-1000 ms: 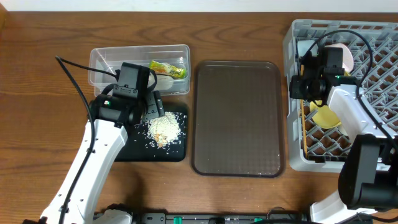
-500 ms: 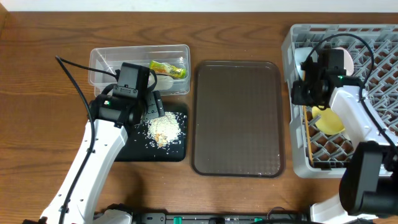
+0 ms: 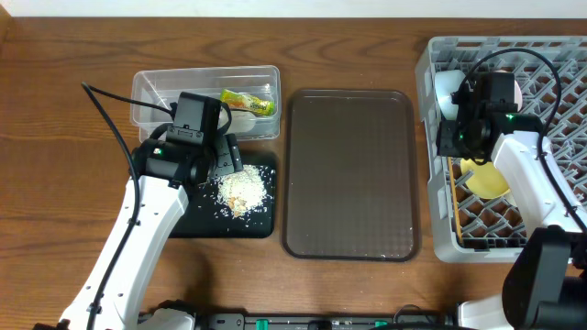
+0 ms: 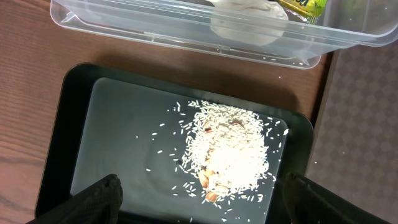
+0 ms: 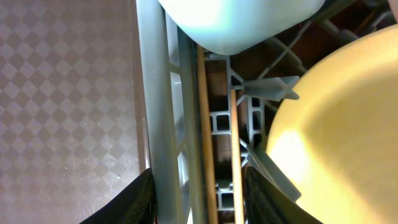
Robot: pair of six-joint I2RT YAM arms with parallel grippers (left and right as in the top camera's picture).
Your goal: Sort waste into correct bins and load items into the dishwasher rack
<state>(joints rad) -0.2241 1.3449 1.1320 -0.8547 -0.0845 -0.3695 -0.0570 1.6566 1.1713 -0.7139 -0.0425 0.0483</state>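
My left gripper is open and empty, hovering over the black tray that holds the rice heap. The green-and-orange wrapper lies in the clear tub. My right gripper is open over the grey rack's left wall. Its fingers straddle that wall and the two chopsticks lying just inside. The yellow plate leans in the rack. A pale cup or bowl sits at the rack's back left.
The brown serving tray lies between the bins and the rack. A white scrap lies in the tub beside the wrapper. Black cables loop over the rack and from the left arm.
My right gripper has shifted slightly right and to the front over the rack's left edge, and the yellow plate shows rounder. The left arm has not moved.
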